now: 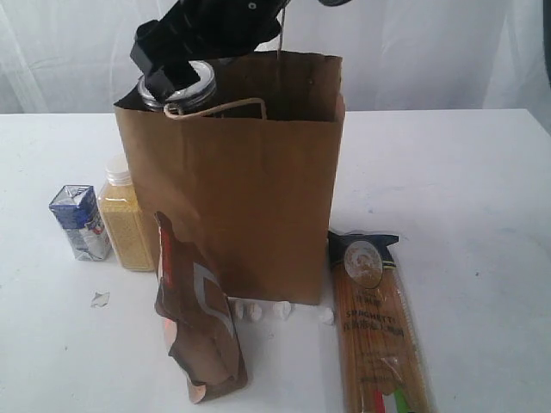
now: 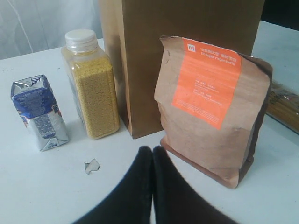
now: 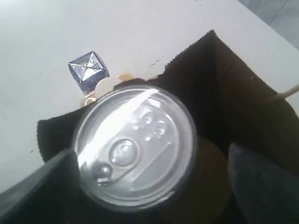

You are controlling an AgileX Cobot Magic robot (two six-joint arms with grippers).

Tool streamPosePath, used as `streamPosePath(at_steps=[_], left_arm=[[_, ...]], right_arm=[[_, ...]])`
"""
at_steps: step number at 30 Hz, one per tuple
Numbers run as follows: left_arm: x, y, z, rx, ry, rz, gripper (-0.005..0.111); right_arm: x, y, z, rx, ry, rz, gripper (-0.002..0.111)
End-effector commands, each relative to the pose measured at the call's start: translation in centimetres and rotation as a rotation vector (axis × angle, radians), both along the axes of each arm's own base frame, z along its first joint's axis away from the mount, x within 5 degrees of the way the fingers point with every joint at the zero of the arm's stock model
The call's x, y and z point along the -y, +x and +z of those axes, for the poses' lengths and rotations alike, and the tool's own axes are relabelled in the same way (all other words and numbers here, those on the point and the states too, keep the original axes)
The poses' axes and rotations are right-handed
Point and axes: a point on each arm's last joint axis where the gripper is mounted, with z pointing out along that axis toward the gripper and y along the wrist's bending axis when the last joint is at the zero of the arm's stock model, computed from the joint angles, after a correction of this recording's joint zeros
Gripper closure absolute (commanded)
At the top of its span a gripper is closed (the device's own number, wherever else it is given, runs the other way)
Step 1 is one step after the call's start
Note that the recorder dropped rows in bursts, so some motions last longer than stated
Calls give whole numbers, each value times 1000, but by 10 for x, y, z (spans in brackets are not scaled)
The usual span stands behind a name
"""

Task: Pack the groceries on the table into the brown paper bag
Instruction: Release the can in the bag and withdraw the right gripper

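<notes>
white table [image 1: 448, 172] bears brown paper bag [image 1: 250, 198], right gripper [image 3: 152, 184] straddles silver-lidded can [image 3: 135, 144], hold unclear, left gripper [image 2: 152, 152] closed.

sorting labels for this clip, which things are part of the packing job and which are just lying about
Job: brown paper bag, silver-lidded can, yellow-filled bottle, blue-white carton, foil pouch, spaghetti packet.
Lying about: white crumbs, small torn scrap.

Right fingers [image 3: 261, 182] spread wide, pointing down; left fingers [image 2: 138, 186] pressed together.
</notes>
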Motion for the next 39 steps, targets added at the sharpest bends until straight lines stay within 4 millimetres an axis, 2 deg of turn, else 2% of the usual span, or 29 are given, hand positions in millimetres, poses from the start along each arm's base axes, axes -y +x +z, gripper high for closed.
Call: streamPosePath(at_steps=[1,10,18,23,30,36,39], left_arm=[[0,0,-1,-8,-4,-4,106],[0,0,-1,-8,-4,-4,106],[0,0,-1,-8,-4,-4,106],[0,0,-1,-8,-4,-4,106],[0,0,-1,-8,-4,-4,106],[0,0,-1,-8,-4,-4,106],[0,0,-1,-8,-4,-4,106]], right_arm=[[6,-9,16,38,15,12,28],[27,-27,51,117,35,-16,28],[37,-37,61,119,17,-24,29],[48,-44,75,159,23,-58,34],[75,-65,104,209,55,-156,34],[108,-91,128,248,52,-256,34],[125,-103,133,263,41,-304,34]])
